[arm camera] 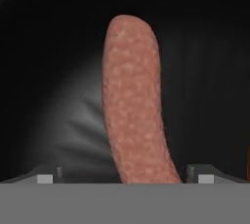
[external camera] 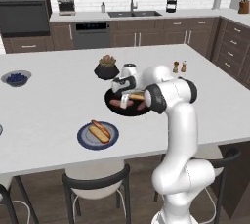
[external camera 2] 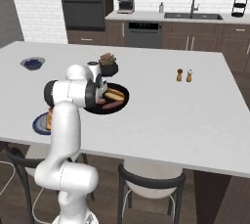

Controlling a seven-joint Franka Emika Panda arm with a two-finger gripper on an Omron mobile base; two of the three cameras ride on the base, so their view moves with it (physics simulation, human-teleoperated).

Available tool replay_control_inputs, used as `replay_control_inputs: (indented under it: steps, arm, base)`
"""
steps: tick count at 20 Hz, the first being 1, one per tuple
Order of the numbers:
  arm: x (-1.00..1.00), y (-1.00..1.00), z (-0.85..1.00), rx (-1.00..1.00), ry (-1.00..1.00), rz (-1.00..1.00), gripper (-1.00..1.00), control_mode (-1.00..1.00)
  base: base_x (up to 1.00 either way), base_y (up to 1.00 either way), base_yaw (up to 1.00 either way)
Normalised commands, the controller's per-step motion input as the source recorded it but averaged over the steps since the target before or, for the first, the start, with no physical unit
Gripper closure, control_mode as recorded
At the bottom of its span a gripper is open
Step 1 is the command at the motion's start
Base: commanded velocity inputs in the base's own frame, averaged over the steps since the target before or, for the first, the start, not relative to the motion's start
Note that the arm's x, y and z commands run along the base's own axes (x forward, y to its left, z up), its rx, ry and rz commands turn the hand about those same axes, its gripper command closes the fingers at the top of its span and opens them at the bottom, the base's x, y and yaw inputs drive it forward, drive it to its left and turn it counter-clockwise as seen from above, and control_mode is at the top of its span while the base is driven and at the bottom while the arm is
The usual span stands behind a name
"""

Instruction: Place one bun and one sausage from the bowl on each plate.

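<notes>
Right now the gripper sits low in the black bowl, jaws apart either side of a sausage; one bun lies on the blue-rimmed plate.

i can read no text, label, brand, number or sign anywhere i look. the oven, coffee machine and dishwasher on the far wall are too small and blurred to show any writing.

Pink sausage lies in black bowl.
</notes>
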Motion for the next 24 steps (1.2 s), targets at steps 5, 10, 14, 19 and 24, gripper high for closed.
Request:
replay_control_inputs:
  steps: [5,10,14,19,24]
  arm:
    - [0.11,0.25,-0.54,0.0,0.0,0.06,-1.0,-1.0]
    - [-0.01,0.12,-0.35,0.0,0.0,0.01,1.0,-1.0]
    - [-0.17,0.0,0.21,0.0,-0.05,0.0,1.0,-1.0]
    - [-0.64,0.0,0.88,0.02,-0.12,-0.04,1.0,-1.0]
    - [-1.0,0.31,0.96,0.12,-0.03,-0.12,1.0,-1.0]
  base:
    - [0.0,0.0,0.0]
    - [0.0,0.0,0.0]
    - [0.0,0.0,0.0]
    - [0.0,0.0,0.0]
    - [0.0,0.0,0.0]
